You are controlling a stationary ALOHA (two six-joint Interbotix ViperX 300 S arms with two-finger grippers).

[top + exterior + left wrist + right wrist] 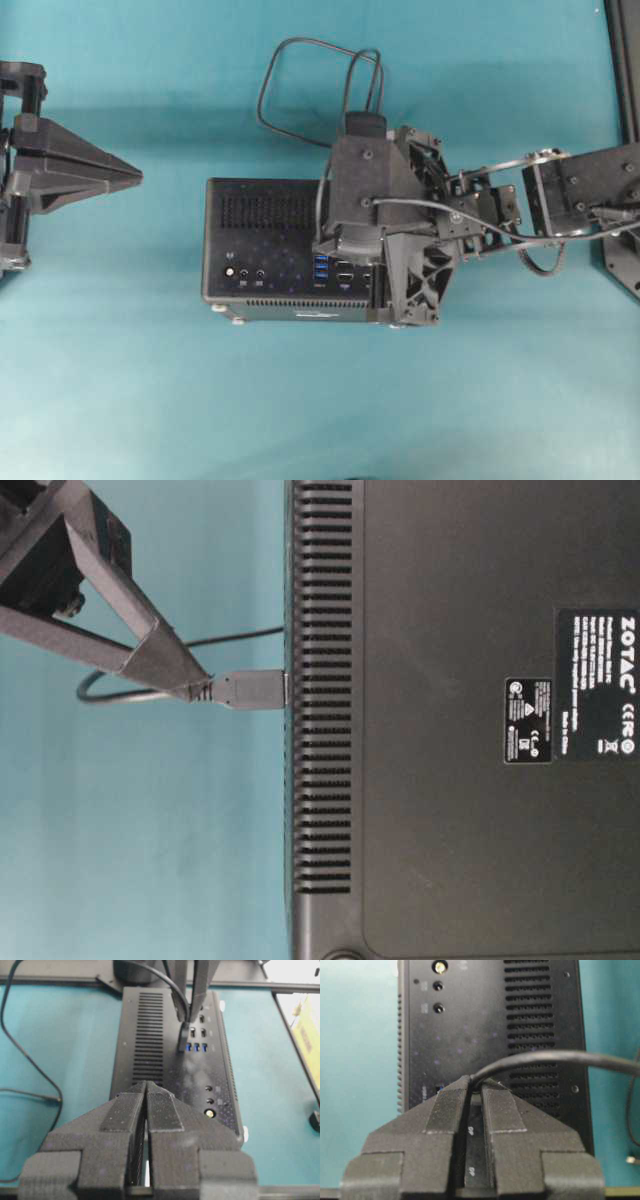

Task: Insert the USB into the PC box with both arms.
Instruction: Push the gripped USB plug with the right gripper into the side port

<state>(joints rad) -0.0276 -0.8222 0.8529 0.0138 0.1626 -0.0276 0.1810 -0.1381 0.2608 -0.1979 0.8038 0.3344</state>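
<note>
A: Right gripper [476, 1087], jaws?

B: Clenched on the USB [250, 689]. In the right wrist view the black cable is seen leaving from between the two tips and arching off to the right. In the table-level view the wedge tip is pinched at the cable end of the dark grey plug.

A: Plug position?

B: Set end-on against the ported face of the PC box [262, 250]; in the table-level view its front end is met by the box's edge. In the left wrist view the plug is held upright at the row of blue sockets [196, 1047]. How deep it is seated cannot be told.

A: Left gripper [137, 178]?

B: Jaws pressed together, nothing held between them, as seen in the left wrist view. It is kept well apart from the box, at the left of the overhead view, tip pointed toward the box.

A: Box itself?

B: Laid flat on the teal table [120, 380], ported face up. A slotted vent grille [265, 210] is noted beside the round connectors and sockets. In the overhead view its right end is covered by the right arm.

A: Cable?

B: A curled loop is lying on the table beyond the box, behind the right gripper, in the overhead view.
</note>
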